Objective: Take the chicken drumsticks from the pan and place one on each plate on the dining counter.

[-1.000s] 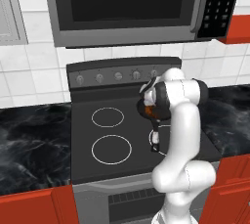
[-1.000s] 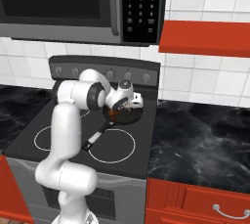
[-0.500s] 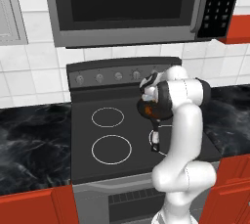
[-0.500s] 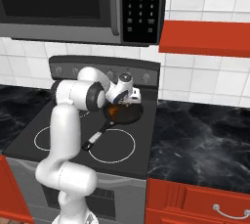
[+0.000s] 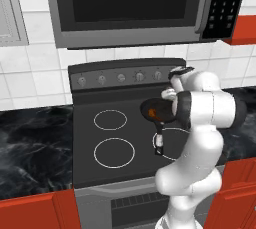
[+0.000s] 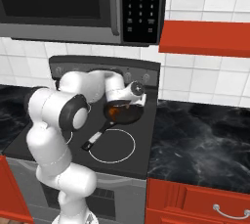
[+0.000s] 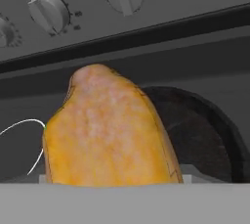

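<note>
The black pan [image 5: 156,112] sits on the stove's back right burner, its long handle [image 5: 159,140] pointing toward the front. My gripper [image 5: 163,103] reaches down into the pan [image 6: 125,114] from the right. A golden-orange chicken drumstick [image 7: 110,132] stands very close before the hand camera, between the jaws, with the pan's dark rim [image 7: 222,130] behind it to the right. Orange meat [image 6: 113,112] shows inside the pan under the hand [image 6: 126,102]. The gripper is shut on the drumstick. The plates and the dining counter are out of view.
The black stove top [image 5: 115,138] has white burner rings and a row of knobs [image 5: 120,78] along its back panel. A microwave [image 5: 130,8] hangs above. Black marble counters [image 6: 200,135] flank the stove, over red cabinets [image 6: 195,203].
The jaws have closed in on the drumstick. The hand has moved to the right and tilted.
</note>
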